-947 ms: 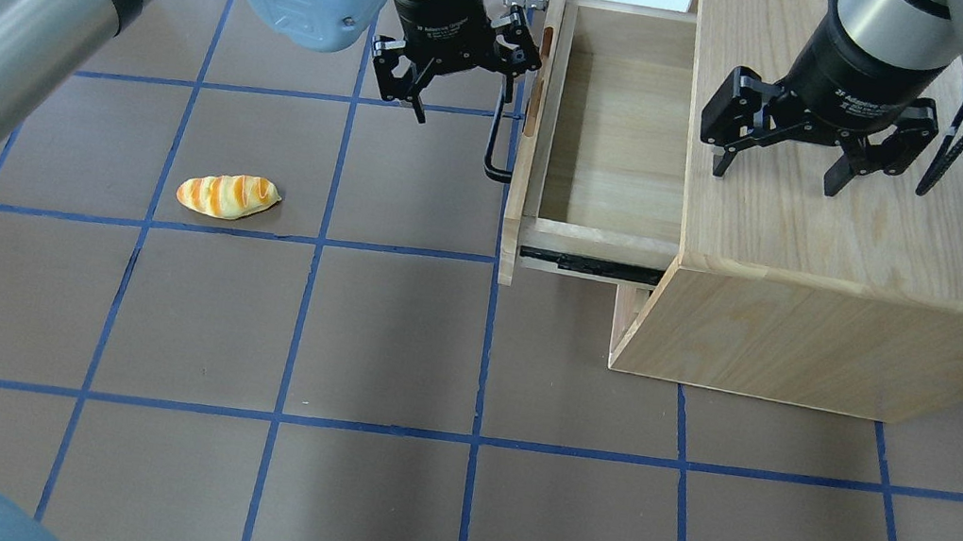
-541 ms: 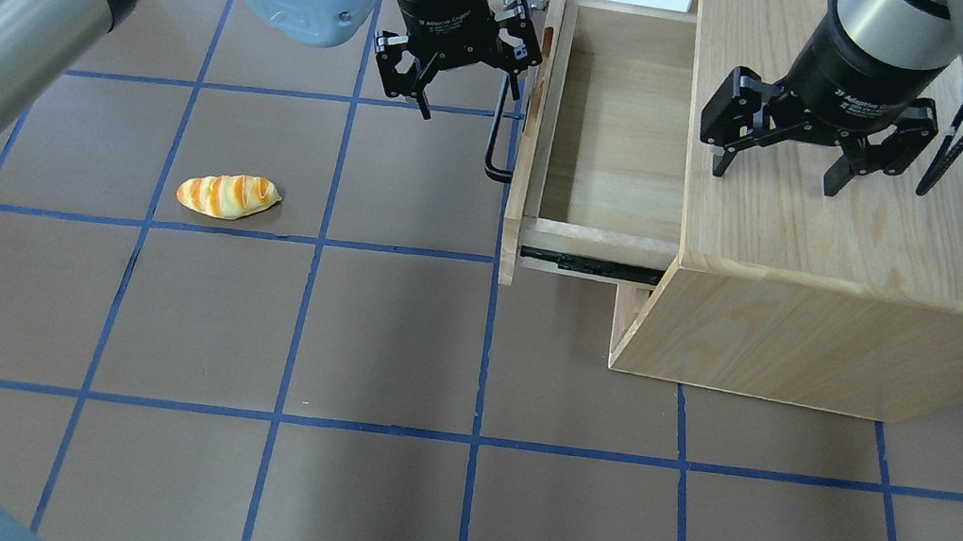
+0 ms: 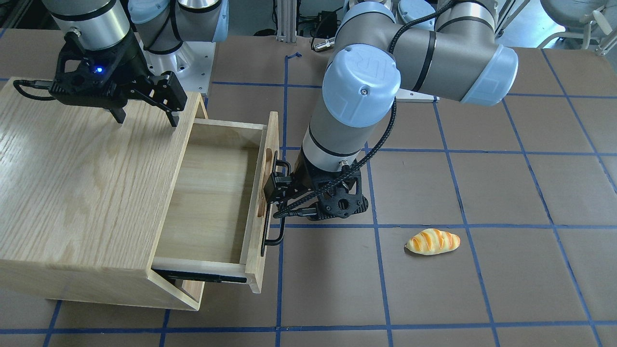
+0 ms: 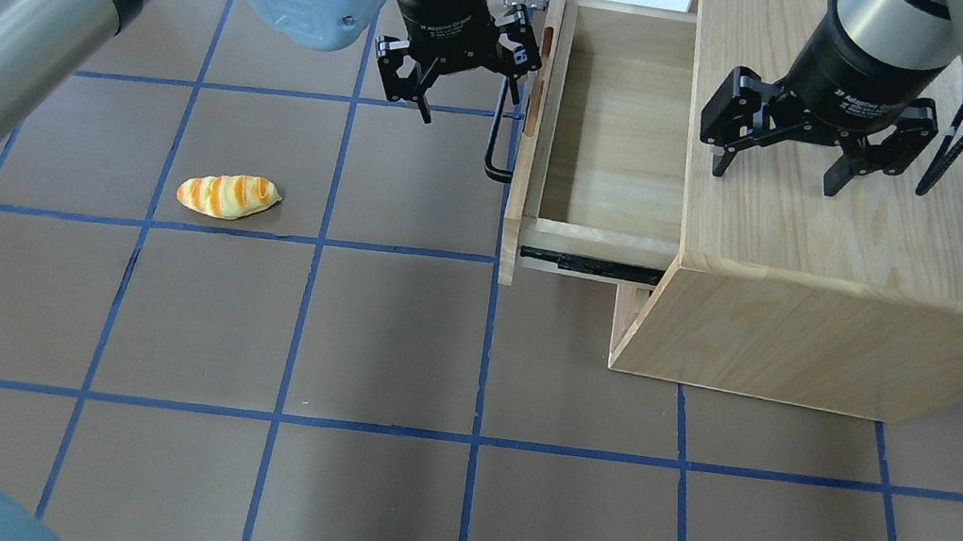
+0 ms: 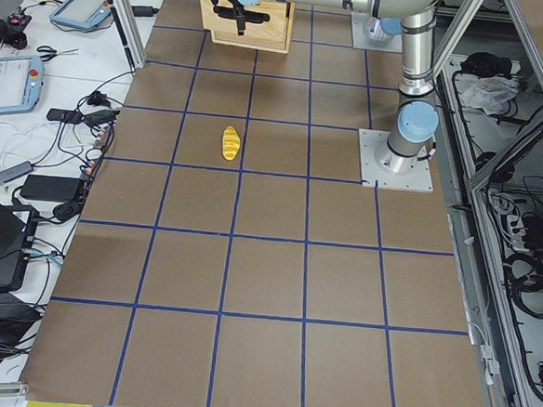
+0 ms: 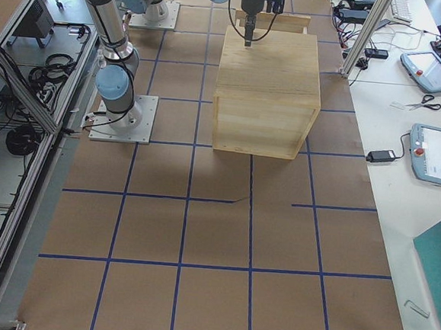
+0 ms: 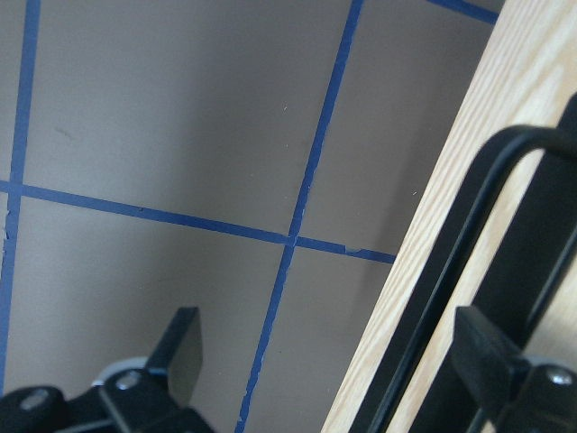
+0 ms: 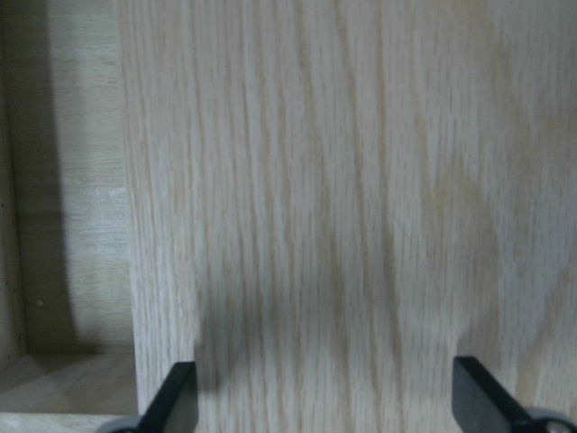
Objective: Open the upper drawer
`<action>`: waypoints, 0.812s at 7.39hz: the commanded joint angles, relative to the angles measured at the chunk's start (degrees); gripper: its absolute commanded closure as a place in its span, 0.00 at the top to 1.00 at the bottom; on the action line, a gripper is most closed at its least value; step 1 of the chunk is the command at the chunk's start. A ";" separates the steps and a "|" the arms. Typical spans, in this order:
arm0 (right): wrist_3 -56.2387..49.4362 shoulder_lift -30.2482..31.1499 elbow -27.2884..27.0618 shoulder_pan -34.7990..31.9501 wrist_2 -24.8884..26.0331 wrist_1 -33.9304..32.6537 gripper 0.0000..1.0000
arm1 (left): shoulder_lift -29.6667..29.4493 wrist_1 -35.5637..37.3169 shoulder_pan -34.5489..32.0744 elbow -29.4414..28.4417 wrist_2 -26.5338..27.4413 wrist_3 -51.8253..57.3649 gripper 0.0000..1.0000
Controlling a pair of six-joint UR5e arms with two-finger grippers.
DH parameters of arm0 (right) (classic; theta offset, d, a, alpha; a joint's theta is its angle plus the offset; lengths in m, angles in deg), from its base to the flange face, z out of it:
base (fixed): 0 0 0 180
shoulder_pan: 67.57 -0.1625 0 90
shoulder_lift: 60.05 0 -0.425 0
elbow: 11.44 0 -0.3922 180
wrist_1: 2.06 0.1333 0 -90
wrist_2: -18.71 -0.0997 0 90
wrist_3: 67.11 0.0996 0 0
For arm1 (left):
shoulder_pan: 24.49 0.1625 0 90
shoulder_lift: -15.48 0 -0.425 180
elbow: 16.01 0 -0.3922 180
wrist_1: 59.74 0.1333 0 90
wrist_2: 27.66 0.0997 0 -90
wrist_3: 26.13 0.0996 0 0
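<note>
The upper drawer [image 4: 617, 129] stands pulled far out of the oak cabinet [image 4: 877, 244], its pale-wood box showing empty; it also shows in the front view [image 3: 212, 193]. Its black bar handle [image 4: 493, 143] runs along the front panel. My left gripper [image 4: 468, 89] is open at the handle's far end; in the left wrist view the bar [image 7: 451, 271] passes just inside the right fingertip [image 7: 482, 352], and contact is unclear. My right gripper [image 4: 777, 176] is open and empty just above the cabinet top, also seen in the front view [image 3: 144, 118].
A toy bread loaf [image 4: 227, 195] lies on the brown table left of the drawer, also seen in the front view [image 3: 433, 241]. The cabinet occupies the table's right rear part. Blue tape lines grid the table.
The left gripper has shifted only very slightly beside the handle. The drawer, the right gripper and the bread have not moved.
</note>
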 commanded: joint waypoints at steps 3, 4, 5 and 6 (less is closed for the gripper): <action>0.00 0.00 0.00 0.00 -0.08 0.00 1.00 | -0.63 0.58 0.03 0.02 0.71 0.00 1.00; 0.00 0.00 0.00 0.09 0.01 0.00 1.00 | -0.36 0.49 0.20 -0.24 1.24 0.00 1.00; 0.00 0.00 0.00 0.00 0.01 0.00 1.00 | -0.27 0.49 0.20 0.19 2.81 -0.08 1.00; 0.00 0.00 0.00 0.00 0.01 0.00 1.00 | 0.16 0.41 0.20 0.45 2.82 -0.08 1.00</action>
